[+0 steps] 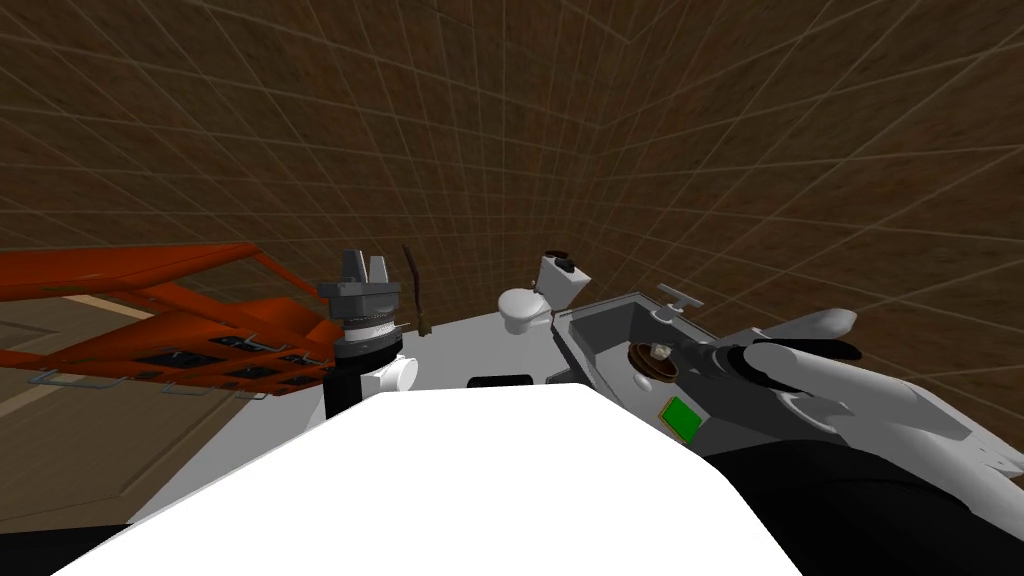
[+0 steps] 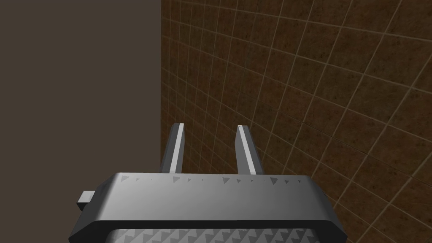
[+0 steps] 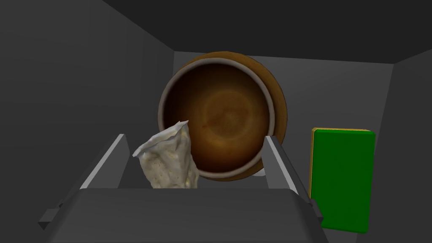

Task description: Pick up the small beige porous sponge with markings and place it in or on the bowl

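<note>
Sponge lies lengthwise between right claw's spread fingers, tip toward bowl.

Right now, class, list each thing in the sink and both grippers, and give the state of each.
Right gripper: open wide, gripping nothing.
Bowl: upright in the sink.
Sponge: ungripped, at the bowl's near rim.
Green block: lying flat beside the bowl.
Left gripper: raised, partly open, empty.

Pale sponge sits atop bowl inside sink.
</note>
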Tool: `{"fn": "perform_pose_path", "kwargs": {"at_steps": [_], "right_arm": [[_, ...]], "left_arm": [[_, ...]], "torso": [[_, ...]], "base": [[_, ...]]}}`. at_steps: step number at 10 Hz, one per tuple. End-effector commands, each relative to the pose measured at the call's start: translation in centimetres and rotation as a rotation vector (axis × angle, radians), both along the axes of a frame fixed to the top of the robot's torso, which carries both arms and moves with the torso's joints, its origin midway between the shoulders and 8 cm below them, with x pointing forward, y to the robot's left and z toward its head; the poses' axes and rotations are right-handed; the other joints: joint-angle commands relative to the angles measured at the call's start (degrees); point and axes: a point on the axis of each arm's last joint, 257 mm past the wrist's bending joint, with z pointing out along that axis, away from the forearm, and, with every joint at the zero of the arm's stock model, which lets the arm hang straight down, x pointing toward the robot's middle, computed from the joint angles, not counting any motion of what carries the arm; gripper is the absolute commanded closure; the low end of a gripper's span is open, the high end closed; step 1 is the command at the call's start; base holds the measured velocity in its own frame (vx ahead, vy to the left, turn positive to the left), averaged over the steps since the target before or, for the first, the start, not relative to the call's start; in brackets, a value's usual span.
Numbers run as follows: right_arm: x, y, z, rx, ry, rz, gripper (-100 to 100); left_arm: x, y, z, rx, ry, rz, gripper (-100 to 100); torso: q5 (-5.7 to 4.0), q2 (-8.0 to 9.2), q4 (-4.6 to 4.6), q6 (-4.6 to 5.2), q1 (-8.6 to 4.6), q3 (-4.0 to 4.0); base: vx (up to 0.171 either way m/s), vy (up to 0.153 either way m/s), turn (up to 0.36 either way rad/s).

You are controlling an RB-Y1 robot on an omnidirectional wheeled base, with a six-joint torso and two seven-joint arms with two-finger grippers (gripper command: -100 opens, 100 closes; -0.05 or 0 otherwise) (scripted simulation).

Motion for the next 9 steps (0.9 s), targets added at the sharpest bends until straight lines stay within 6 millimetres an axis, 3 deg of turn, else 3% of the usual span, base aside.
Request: {"fn": "perform_pose_path", "kwargs": {"at_steps": [1,5,6,7,9], "right_arm": [[0.5,0.0,1.4,-0.014,-0.014,0.000,-100],[1.6,0.8,4.2,-0.013,-0.021,0.002,-100],[0.6,1.1,2.8,0.006,-0.003,0.001,-100],[0.6,1.2,2.9,0.008,-0.002,0.000,0],[0.6,1.2,2.9,0.008,-0.002,0.000,0]], "left_arm": [[0.0,0.0,0.0,0.000,0.000,0.000,0],[0.0,0.0,0.0,0.000,0.000,0.000,0],[0.0,0.0,0.0,0.000,0.000,0.000,0],[0.0,0.0,0.0,0.000,0.000,0.000,0],[0.0,0.0,0.0,0.000,0.000,0.000,0]], "torso": [[0.00,0.00,0.00,0.00,0.00,0.00],[1.72,0.18,0.48,0.21,-0.28,0.33],[2.26,0.25,0.64,0.30,-0.36,0.45],[2.32,0.26,0.66,0.33,-0.37,0.47],[2.31,0.24,0.66,0.34,-0.38,0.46]], "base": [[-0.039,-0.008,-0.004],[-0.038,-0.015,-0.005],[-0.013,-0.008,0.006],[0.000,0.000,0.000],[0.000,0.000,0.000]]}}
